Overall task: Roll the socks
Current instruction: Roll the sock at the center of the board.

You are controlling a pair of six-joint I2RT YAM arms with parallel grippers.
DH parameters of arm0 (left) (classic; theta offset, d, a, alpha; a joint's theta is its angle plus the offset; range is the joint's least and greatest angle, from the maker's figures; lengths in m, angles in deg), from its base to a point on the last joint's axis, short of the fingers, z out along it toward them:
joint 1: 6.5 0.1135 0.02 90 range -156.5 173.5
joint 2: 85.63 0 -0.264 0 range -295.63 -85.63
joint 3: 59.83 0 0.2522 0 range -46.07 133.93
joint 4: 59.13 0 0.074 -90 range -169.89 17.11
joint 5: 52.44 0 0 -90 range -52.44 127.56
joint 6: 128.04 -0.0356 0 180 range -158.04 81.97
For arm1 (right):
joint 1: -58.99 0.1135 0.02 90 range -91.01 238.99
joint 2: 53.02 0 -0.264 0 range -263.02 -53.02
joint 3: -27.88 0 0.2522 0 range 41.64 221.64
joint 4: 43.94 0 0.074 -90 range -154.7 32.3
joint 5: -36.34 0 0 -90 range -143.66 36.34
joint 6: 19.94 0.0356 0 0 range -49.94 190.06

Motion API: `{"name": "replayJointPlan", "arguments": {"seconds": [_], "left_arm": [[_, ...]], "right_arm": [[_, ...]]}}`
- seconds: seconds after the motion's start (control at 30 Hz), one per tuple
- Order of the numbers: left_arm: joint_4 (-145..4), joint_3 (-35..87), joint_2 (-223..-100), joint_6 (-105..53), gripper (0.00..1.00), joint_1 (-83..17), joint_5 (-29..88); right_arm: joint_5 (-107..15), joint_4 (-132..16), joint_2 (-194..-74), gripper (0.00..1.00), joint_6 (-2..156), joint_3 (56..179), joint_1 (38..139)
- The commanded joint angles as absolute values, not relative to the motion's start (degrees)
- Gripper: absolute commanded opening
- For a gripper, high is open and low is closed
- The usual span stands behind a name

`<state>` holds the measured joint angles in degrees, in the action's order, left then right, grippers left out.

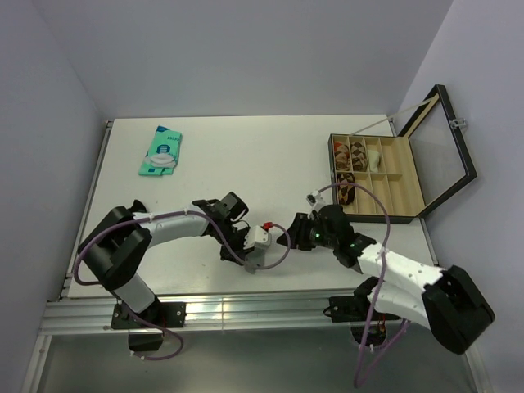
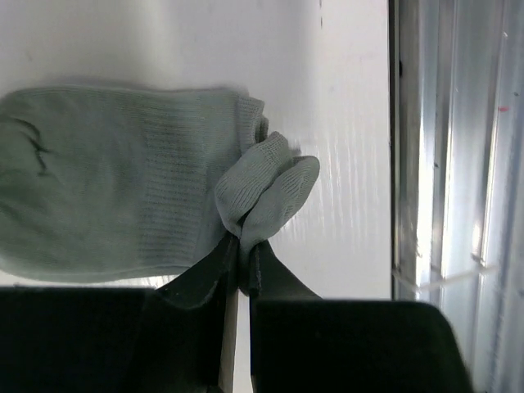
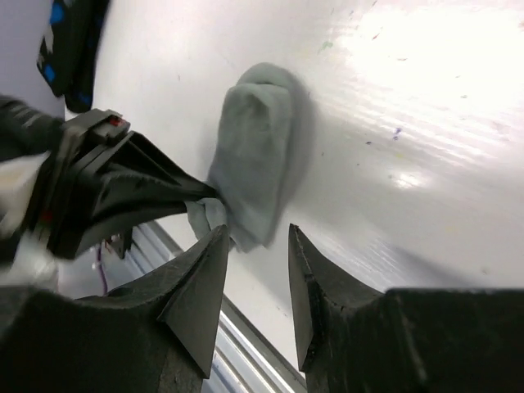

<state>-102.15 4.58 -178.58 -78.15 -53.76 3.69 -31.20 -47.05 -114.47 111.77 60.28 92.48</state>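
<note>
A grey sock [image 2: 123,180] lies flat on the white table [image 1: 246,155] near its front edge. My left gripper [image 2: 243,246] is shut on a bunched corner of the sock's cuff end [image 2: 266,192]. In the right wrist view the sock [image 3: 254,164] lies just beyond my right gripper [image 3: 255,233], which is open and empty, with its jaws either side of the sock's near end. In the top view the two grippers, left [image 1: 274,237] and right [image 1: 288,237], are close together with a gap between, and hide only part of the sock. The beige-tan sock is out of view.
A teal flat packet [image 1: 161,151] lies at the back left. An open compartment box [image 1: 377,176] with its raised lid [image 1: 446,147] stands at the right. A dark black-blue cloth [image 3: 70,41] lies beyond the sock. The metal front rail [image 2: 442,164] runs close by.
</note>
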Motion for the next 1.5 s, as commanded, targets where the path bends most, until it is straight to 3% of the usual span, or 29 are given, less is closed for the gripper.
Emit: {"name": "replayJointPlan", "arguments": {"seconds": [0.0,0.27,0.5,0.7,1.0,1.47], "left_arm": [[-111.2,6.8,-180.2,-80.7,0.0,-51.0,-2.5],[-121.9,10.3,-187.8,-84.1,0.0,-47.0,-6.5],[-136.0,19.4,-197.2,-90.2,0.0,-42.8,-10.5],[-138.6,21.9,-202.0,-90.8,0.0,-40.2,-11.6],[-139.6,24.1,-205.9,-88.0,0.0,-39.8,-11.1],[-140.0,25.6,-206.1,-86.8,0.0,-39.5,-10.8]], "right_arm": [[-40.0,-47.7,-107.3,0.42,112.8,59.1,94.1],[-65.5,-52.6,-101.3,0.41,107.9,62.3,115.4],[-81.3,-49.0,-105.7,0.36,104.1,62.5,130.7],[-94.0,-47.9,-115.4,0.36,99.2,69.6,144.7],[-92.2,-44.9,-137.3,0.39,92.0,80.7,148.8],[-89.1,-43.6,-145.9,0.42,87.4,84.9,147.5]]}}
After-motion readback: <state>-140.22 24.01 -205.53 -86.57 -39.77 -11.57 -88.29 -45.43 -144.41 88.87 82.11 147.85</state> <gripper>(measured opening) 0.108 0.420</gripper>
